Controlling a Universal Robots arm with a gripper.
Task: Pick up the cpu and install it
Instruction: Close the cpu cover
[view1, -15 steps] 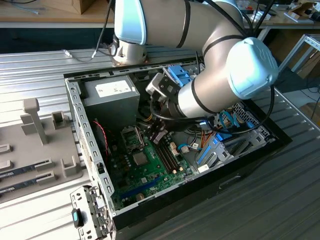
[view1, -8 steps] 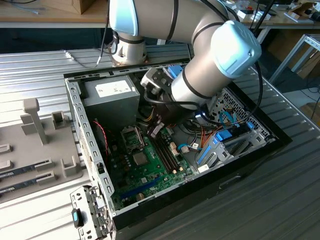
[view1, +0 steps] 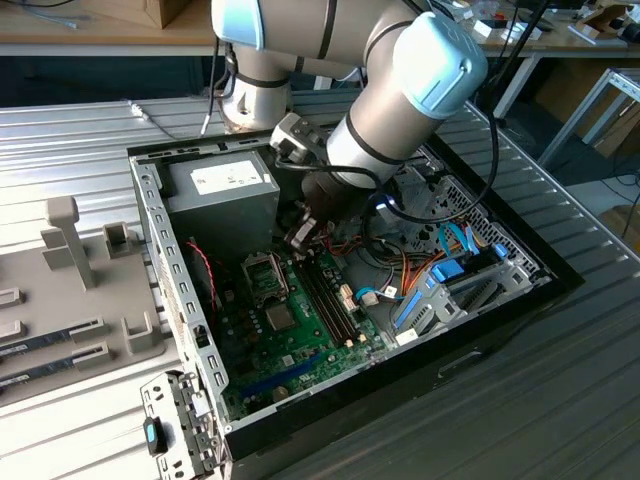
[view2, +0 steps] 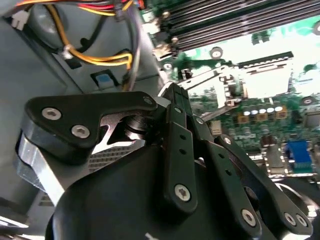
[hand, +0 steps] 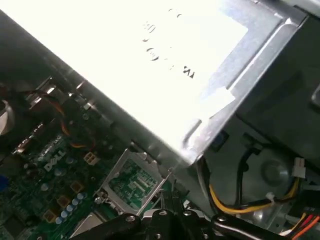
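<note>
Your black gripper (view2: 172, 92) is pinched narrow, tips nearly together; the cpu is not between them. It hangs just beside the square metal socket frame (view2: 260, 75), so keep level, go slow, mind the yellow cables (view2: 100, 57). Beyond, the grey power-supply box (view1: 222, 190) fills a corner of the black PC case (view1: 520, 300)

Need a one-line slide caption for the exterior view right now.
Arm reaching into the open computer case, wrist beside the grey power supply above the motherboard's socket.

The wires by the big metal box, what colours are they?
Yellow and black wires, with orange ones nearby; the first wrist view shows them best.
</note>
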